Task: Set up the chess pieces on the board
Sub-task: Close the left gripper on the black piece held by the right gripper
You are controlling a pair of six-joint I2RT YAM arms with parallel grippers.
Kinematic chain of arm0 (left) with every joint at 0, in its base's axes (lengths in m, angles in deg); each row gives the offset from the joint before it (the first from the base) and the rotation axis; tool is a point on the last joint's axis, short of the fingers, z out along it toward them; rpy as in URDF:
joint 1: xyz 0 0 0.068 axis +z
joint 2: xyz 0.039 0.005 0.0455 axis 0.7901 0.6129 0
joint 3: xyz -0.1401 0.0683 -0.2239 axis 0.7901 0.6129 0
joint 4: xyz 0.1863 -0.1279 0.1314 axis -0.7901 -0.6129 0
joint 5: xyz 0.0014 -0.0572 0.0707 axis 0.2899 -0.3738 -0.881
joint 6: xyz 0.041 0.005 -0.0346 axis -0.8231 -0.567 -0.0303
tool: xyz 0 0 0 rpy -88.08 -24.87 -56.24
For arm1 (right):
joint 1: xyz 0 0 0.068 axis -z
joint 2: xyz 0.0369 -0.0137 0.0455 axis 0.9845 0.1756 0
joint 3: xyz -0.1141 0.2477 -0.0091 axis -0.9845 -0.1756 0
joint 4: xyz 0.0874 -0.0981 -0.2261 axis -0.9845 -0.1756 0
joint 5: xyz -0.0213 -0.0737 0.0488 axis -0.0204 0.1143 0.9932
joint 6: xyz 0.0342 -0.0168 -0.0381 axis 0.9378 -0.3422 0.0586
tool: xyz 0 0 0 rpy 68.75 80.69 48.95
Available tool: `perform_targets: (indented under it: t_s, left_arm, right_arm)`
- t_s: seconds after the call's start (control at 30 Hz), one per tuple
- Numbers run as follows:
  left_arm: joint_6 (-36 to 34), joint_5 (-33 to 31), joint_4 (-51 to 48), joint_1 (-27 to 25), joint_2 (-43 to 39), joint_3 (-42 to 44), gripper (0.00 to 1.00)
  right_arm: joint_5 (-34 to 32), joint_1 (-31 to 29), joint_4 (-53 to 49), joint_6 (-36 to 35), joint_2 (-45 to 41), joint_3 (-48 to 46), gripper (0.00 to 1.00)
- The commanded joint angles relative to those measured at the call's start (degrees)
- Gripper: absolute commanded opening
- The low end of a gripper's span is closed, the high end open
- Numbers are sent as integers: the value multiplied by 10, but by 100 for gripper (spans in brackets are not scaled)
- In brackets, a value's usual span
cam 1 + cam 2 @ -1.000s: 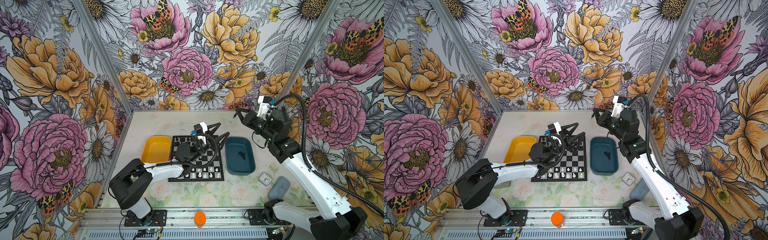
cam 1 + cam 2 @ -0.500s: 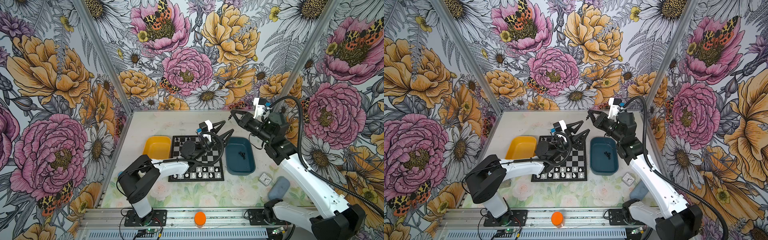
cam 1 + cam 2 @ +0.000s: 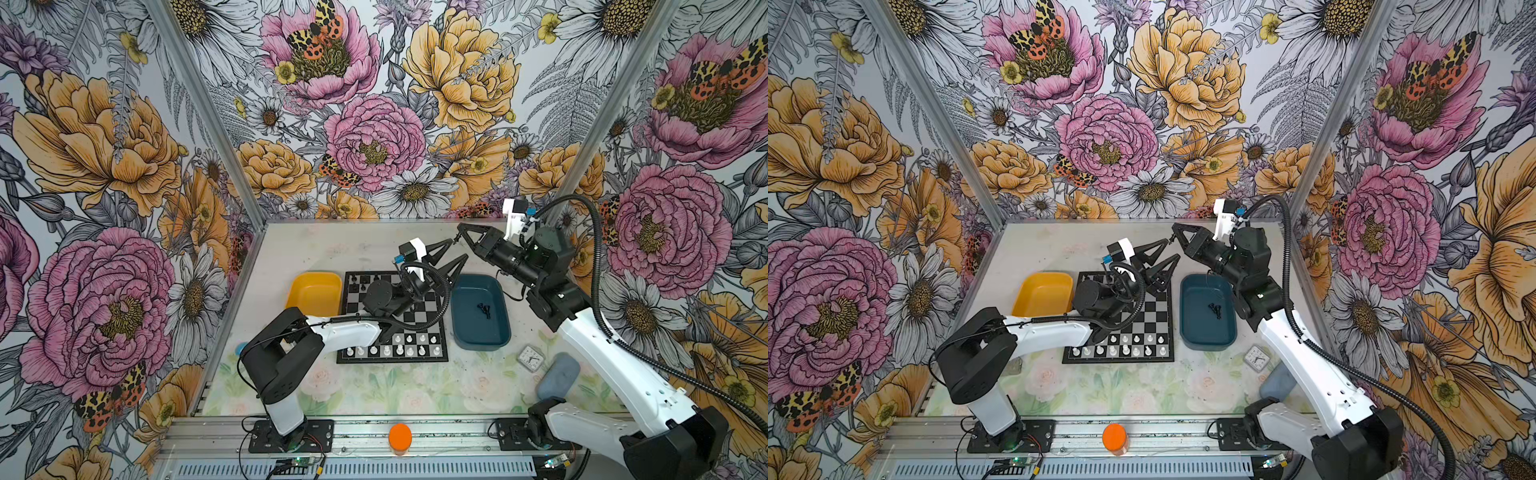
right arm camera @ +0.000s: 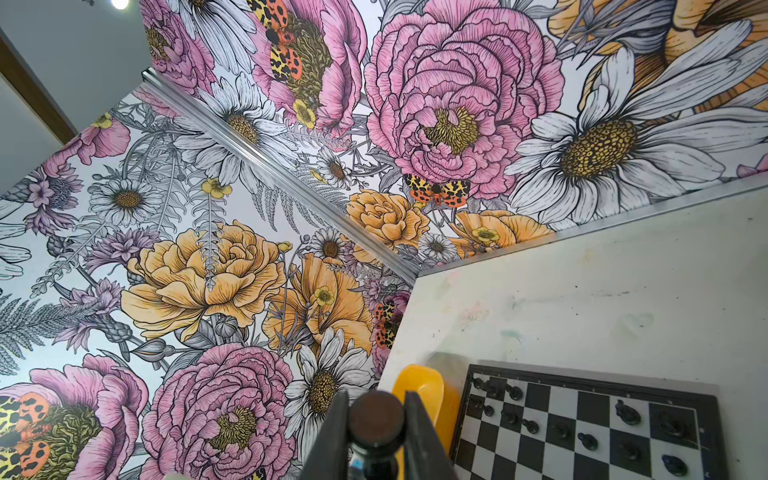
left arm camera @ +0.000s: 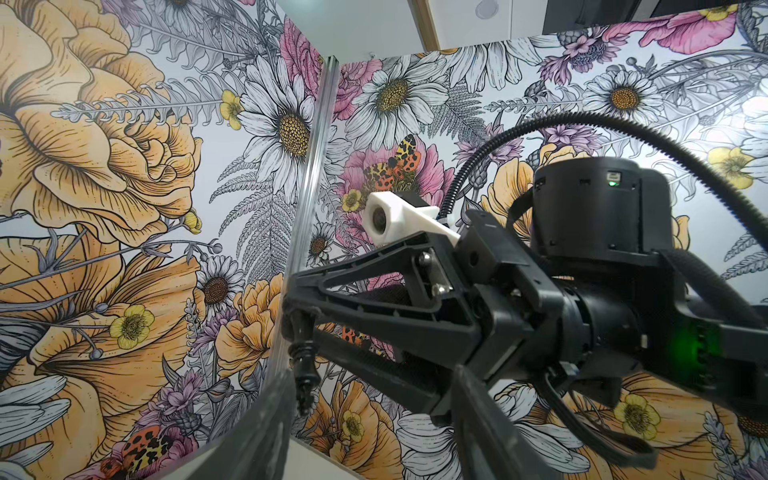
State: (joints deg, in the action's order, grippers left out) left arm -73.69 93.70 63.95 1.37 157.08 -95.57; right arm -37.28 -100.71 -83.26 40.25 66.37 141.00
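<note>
the right claw is clenched on the base of a slim black chess piece, held in the air near the far right corner of the chessboard, and the left claw stands spread, its fingers either side of that piece. more black chessmen stand on the board's far rows and white chessmen on its near rows. a few black ones lie in the dark blue tray just right of the board.

1. The board lies between the left tray and the right tray.
2. Some chess pieces stand on its far rows.
3. A few lie in the right tray.
4. A clock sits before that tray.
</note>
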Motion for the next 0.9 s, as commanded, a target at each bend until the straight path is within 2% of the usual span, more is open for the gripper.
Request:
perform_targets:
  t_s: [0.0,0.87]
  left_arm:
    - [-6,-10,21,2,13,-13,59]
    - [-12,-30,36,7,26,-15,45]
  right_arm:
    - [16,-4,34,15,-14,-8,0]
    - [29,-5,41,29,-26,-29,0]
